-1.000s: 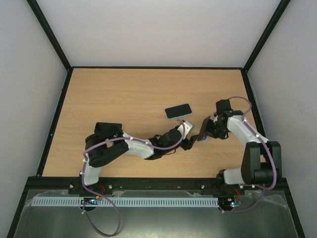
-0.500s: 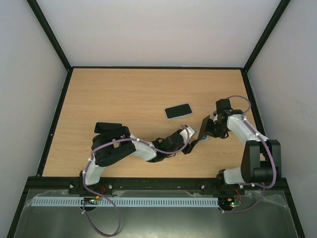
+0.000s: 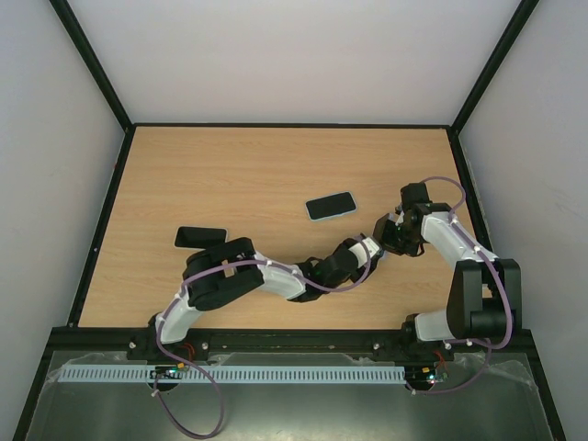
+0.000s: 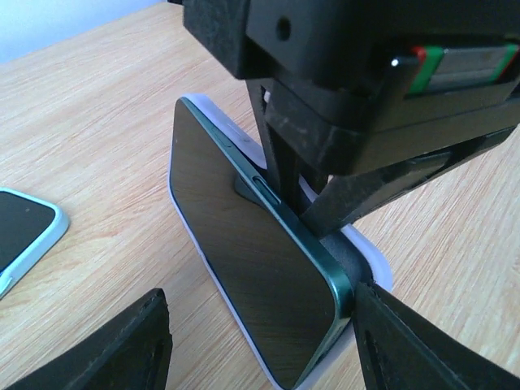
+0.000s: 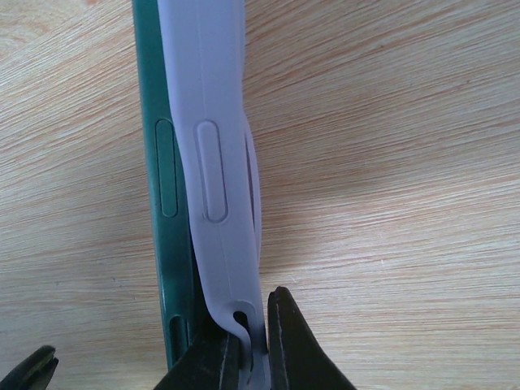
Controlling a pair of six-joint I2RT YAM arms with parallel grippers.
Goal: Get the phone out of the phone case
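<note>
A dark green phone (image 4: 244, 244) stands on its long edge, partly peeled out of a lavender case (image 4: 372, 258). In the right wrist view the phone's side (image 5: 166, 244) sits left of the case's wall (image 5: 215, 122), which bows away from it. My right gripper (image 5: 256, 325) is shut on the case's rim. It shows in the top view (image 3: 388, 237) at the right middle of the table. My left gripper (image 4: 260, 299) is open, its fingers straddling the phone's near end, the right finger at the phone's corner. It shows in the top view (image 3: 369, 252).
A second phone in a pale blue case (image 3: 331, 205) lies flat just behind the work spot and shows in the left wrist view (image 4: 20, 227). A black phone (image 3: 200, 237) lies flat at the left. Black frame rails (image 3: 115, 211) edge the wooden table.
My left arm has swung right and its gripper has closed in on the phone's end. The black phone at the left is uncovered. The right gripper has held still.
</note>
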